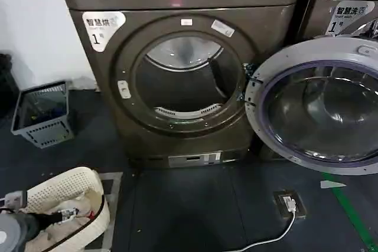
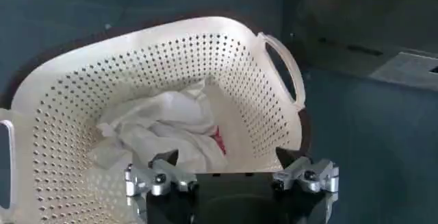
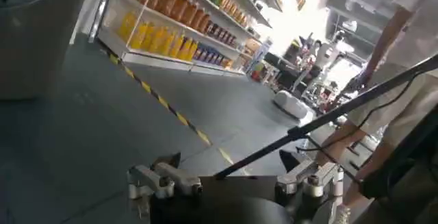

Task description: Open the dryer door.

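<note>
dryer door (image 1: 316, 107) swung fully open to the drum's right, grey inner face showing; stiff, hinged, likely best held at its rim. left claw (image 2: 229, 170) spread above laundry basket (image 2: 61, 109); right claw (image 3: 233, 174) spread, empty.

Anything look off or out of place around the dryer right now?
Nothing stands out. The dryer door is swung fully open to the right, drum empty. The left gripper hangs open over the white laundry basket; the right gripper is open, away from the machine.
</note>
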Robot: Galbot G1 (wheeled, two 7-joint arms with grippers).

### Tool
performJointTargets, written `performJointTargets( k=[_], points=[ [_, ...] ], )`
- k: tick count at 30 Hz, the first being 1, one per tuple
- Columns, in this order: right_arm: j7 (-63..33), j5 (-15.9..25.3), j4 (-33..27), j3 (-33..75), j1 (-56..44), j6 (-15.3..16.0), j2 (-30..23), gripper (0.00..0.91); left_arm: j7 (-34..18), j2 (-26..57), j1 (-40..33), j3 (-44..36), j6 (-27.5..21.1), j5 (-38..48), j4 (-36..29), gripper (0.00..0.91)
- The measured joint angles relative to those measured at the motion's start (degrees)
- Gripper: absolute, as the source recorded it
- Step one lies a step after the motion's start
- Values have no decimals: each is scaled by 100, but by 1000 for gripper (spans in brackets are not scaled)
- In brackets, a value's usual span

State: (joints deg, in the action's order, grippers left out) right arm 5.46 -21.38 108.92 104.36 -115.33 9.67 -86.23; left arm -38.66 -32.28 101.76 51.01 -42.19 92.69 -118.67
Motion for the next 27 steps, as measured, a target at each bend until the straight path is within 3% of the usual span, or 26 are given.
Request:
performJointTargets(
  k=[27],
  points=[
    [22,12,50,33,18,-6,-31,907,-183,31,-30,41,0,319,45,907]
  ],
)
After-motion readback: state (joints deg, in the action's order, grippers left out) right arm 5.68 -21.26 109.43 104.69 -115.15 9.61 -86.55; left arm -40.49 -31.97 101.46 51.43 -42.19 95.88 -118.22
